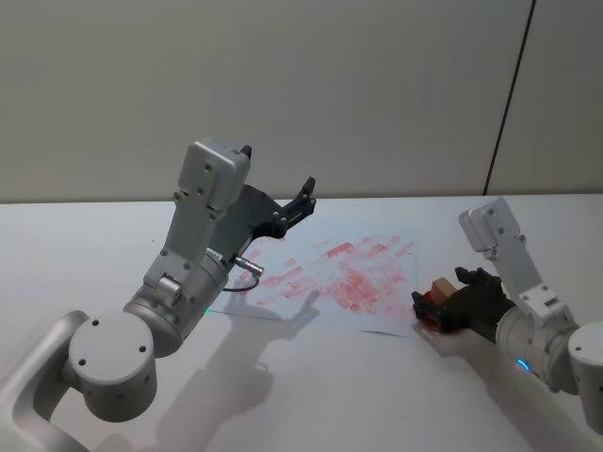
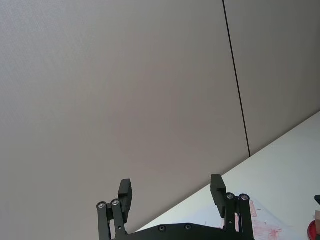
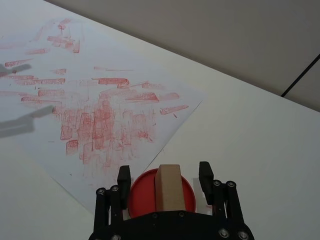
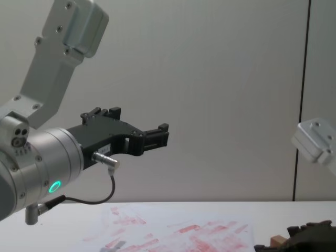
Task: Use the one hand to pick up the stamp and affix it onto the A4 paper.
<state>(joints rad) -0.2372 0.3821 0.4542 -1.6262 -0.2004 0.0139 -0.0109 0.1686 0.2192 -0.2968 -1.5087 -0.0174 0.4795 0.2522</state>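
So the stamp (image 3: pixel 169 187) is sitting upright on a round red ink pad (image 3: pixel 161 196), just off the near right corner of the A4 paper (image 3: pixel 95 107), and the right hand (image 3: pixel 165 176) is right there with one finger on each side of the wooden block. The fingers are spread around it; they look close to its sides but there's a visible gap, so I wouldn't call it gripped now. The block's long axis runs straight in line with the hand's reach, roughly pointing toward the paper, so the fingers are lined up across its narrow width, which looks like the right way to take it. From the stamp, the paper lies forward and toward the robot's left, already covered in red smudgy prints, but the fingers are opening, so my guess is the coming move is to back the hand away and leave the stamp on the pad. The left hand (image 1: pixel 300 202) is way farther from the stamp, held up in the air above the far left side of the paper with its fingers spread and nothing between them, looks parked. All on a white table (image 1: pixel 311 386).
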